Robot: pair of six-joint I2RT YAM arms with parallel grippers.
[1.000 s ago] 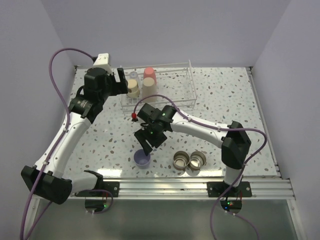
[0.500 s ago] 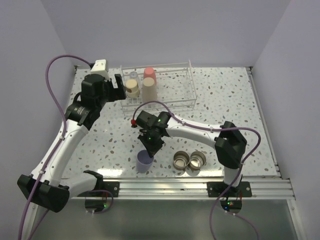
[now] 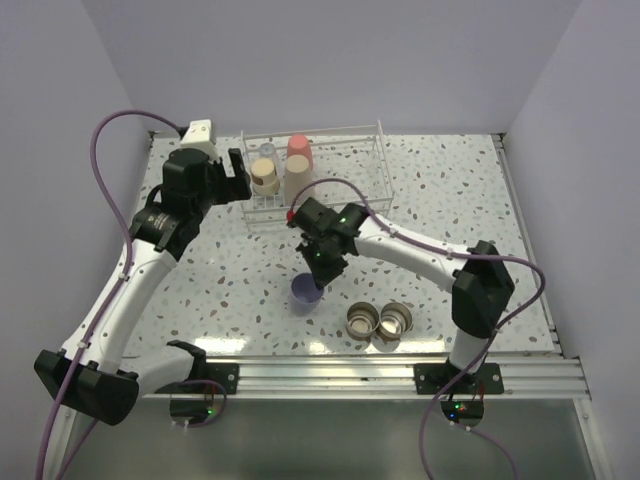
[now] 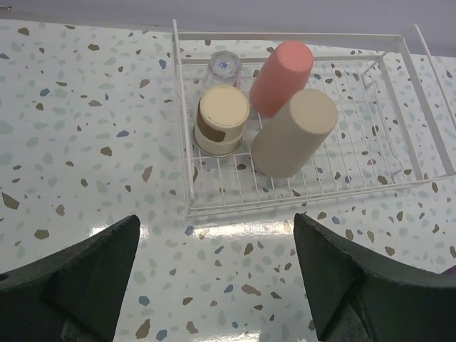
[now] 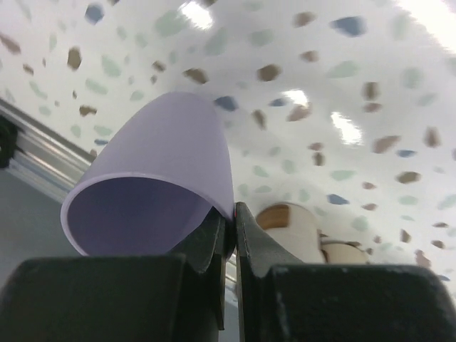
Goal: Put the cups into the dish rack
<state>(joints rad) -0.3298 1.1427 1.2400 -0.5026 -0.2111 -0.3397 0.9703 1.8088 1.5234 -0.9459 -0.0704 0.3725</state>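
A white wire dish rack sits at the far side of a speckled table. Four cups stand in the rack's left end. A tiny clear cup is in the far left corner, with a coral-red cup just to its right. In front of these are a steel cup with a tan base, bottom up, and a larger beige cup to its right, touching the coral-red one. The rest of the rack holds nothing.

The left gripper hovers just outside the rack's left end, its fingers spread wide and holding nothing.

On the near side of the rack, apart from it, the right gripper pinches the rim of the lavender cup, one finger inside the wall and one outside. The cup is tilted; whether it touches the table cannot be told.

Well apart from the rack, by the table's near edge, a second steel cup and a third steel cup stand mouth up, touching each other.
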